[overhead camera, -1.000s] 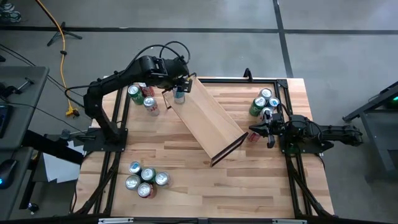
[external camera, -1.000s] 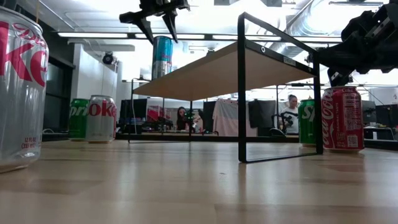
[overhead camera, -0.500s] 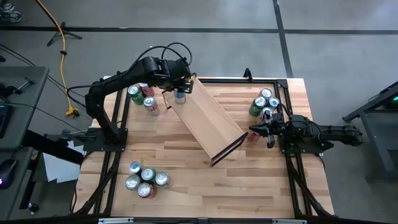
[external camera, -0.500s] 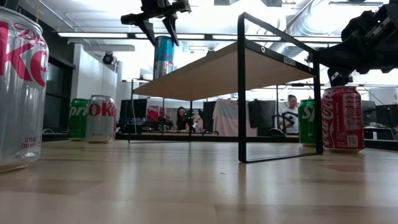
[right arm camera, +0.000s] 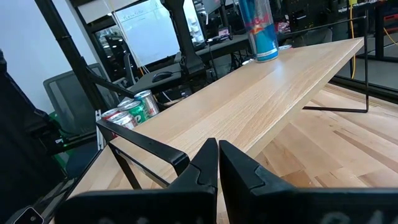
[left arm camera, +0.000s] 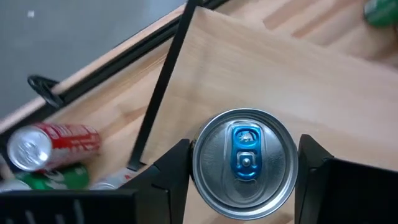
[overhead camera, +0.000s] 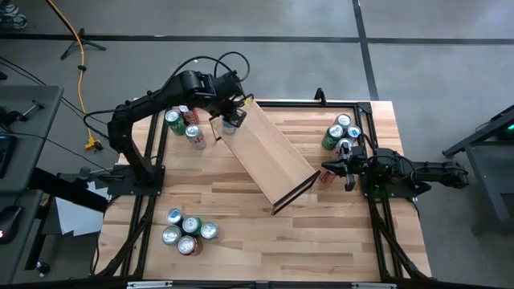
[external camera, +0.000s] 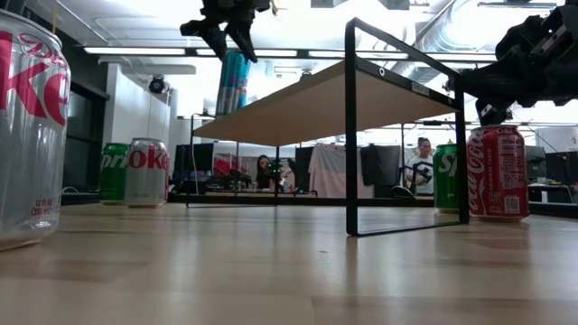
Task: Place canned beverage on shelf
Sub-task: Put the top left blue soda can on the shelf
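A slim blue-and-silver can (external camera: 233, 83) stands tilted on the far-left end of the pale-wood shelf (overhead camera: 269, 156), its top leaning toward the table's right. My left gripper (left arm camera: 244, 158) hangs over the can (overhead camera: 231, 122), pointing steeply down, with its fingers closed in on the can's top. The shelf plank (external camera: 316, 104) rests on a thin black frame and runs aslant across the table. My right gripper (overhead camera: 331, 168) waits shut and level at the table's right side, by the shelf's near-right end. My left gripper comes from above, pointing steeply down, with one finger on each side of the can's top rim (left arm camera: 198, 163). Both fingers (left arm camera: 174, 168) lie close against the rim. The can leans under them, its base still on the shelf plank.
Green and red cans (overhead camera: 181, 122) stand at the far left behind the shelf. A cluster of cans (overhead camera: 186, 233) stands near left, another (overhead camera: 344, 132) far right. A red can (external camera: 497, 171) stands by the shelf's right leg. Bare tabletop lies in the near middle.
My left gripper has stayed over the can, rolled about its own pointing line and narrowed its fingers around the can's top. The can, upright before, now leans with its top toward the table's right while its base stays on the shelf.
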